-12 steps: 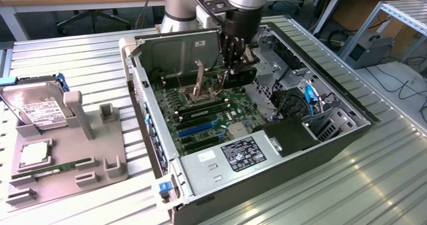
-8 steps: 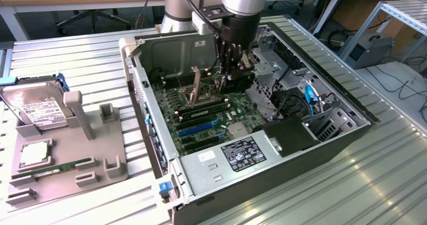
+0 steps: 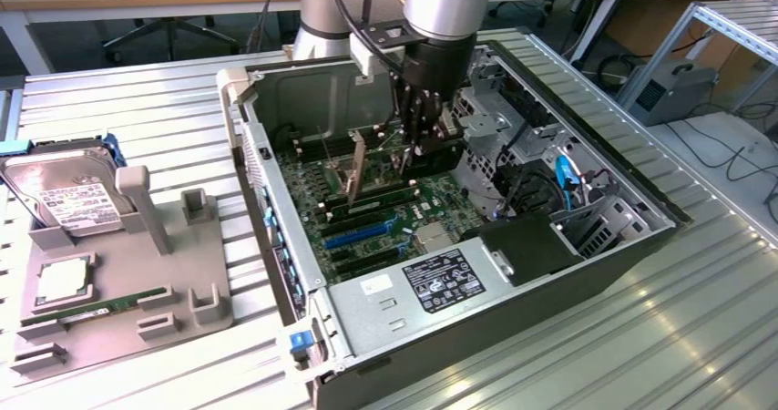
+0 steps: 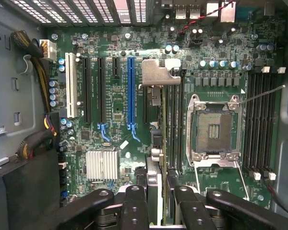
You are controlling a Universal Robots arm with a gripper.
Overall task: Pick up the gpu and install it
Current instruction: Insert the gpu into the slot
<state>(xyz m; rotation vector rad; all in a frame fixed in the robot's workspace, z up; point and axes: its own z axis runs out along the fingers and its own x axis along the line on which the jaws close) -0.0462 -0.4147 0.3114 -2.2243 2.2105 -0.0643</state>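
Note:
The gpu (image 3: 353,175) stands on edge inside the open computer case (image 3: 261,182), low over the green motherboard (image 3: 364,223). My gripper (image 3: 420,150) reaches down into the case and is shut on the card's top edge. In the wrist view the gpu (image 4: 158,72) appears edge-on, its silvery bracket toward the case's rear vents. It is off to the right of the black slot (image 4: 145,108) just beside the blue slot (image 4: 130,91). My gripper (image 4: 156,194) has dark fingers (image 4: 134,203) on either side of the card. The card is not pressed into the slot.
The empty CPU socket (image 4: 213,129) and memory slots (image 4: 259,129) lie beside the card. A power supply (image 3: 444,282) and cabled drive bays (image 3: 571,200) crowd the case. At the exterior view's left, a grey holder (image 3: 182,273) carries a hard drive (image 3: 67,200), a processor (image 3: 61,282) and a memory stick (image 3: 104,305).

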